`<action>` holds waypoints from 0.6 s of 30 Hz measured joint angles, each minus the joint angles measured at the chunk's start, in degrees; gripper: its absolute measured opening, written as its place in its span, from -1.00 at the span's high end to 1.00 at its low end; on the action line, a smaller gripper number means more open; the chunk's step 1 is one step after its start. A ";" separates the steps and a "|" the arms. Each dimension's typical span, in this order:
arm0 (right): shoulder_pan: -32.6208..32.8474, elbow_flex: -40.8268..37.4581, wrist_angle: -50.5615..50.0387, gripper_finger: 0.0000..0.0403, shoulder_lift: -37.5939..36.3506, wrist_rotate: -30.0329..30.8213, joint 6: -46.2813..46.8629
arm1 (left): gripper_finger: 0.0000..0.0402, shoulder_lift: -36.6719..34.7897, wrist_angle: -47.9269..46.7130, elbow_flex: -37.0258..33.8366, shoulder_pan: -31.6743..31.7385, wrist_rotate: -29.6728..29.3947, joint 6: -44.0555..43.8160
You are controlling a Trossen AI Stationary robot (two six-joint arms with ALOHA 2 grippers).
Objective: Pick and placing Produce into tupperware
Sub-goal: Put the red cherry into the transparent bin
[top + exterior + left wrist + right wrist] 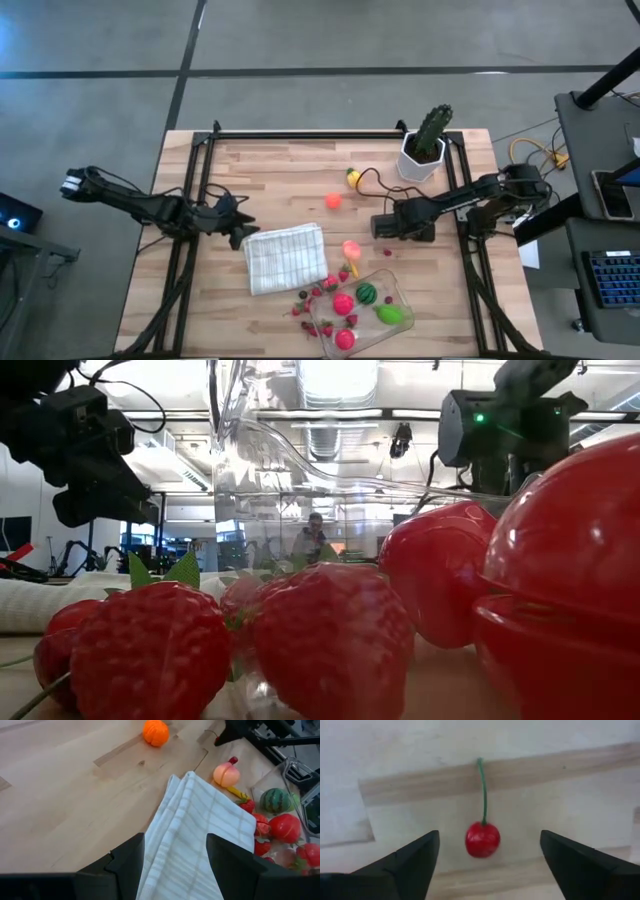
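Observation:
The clear tupperware (398,295) sits near the table's front edge and holds a pink fruit (343,303), a small watermelon (367,293) and a green piece (392,314). Strawberries (312,298) lie on the wood beside it. A red cherry (482,840) with a green stem lies on the table. My right gripper (490,837) points down over it, open, one finger on either side and clear of it. My left gripper (175,837) hangs open above the left end of the white checked cloth (205,825), touching nothing.
A peach (351,248), an orange (333,201) and a yellow piece (353,178) lie loose on the wood mid-table. A cactus in a white pot (424,150) stands at the far right. Black rails (190,200) run along both table sides.

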 joint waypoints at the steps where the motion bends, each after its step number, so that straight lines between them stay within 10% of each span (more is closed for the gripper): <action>1: -0.17 -0.08 0.05 -0.63 0.00 0.56 0.07 | 0.01 0.33 0.28 0.02 0.00 0.33 0.02; 18: -0.79 -0.55 0.56 0.08 0.00 0.49 -0.81 | 0.01 5.88 5.41 0.05 0.00 2.05 0.00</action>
